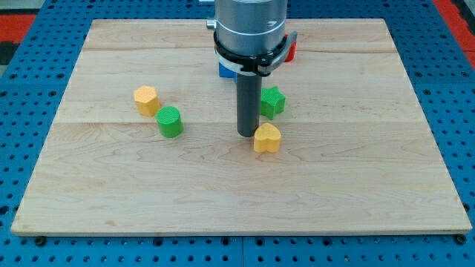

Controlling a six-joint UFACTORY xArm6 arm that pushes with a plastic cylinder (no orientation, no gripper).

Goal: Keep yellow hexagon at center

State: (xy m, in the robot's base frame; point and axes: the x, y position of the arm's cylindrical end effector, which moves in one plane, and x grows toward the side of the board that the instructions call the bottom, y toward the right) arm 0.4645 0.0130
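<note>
The yellow hexagon (146,99) sits on the wooden board (237,200) at the view's left of centre. My tip (246,134) rests on the board near the middle, far to the right of the hexagon. A yellow heart-shaped block (267,138) lies right beside the tip on its right, touching or nearly so.
A green cylinder (170,122) stands just below and to the right of the hexagon. A green star (272,101) lies right of the rod. A blue block (225,70) and a red block (292,50) are partly hidden behind the arm at the top.
</note>
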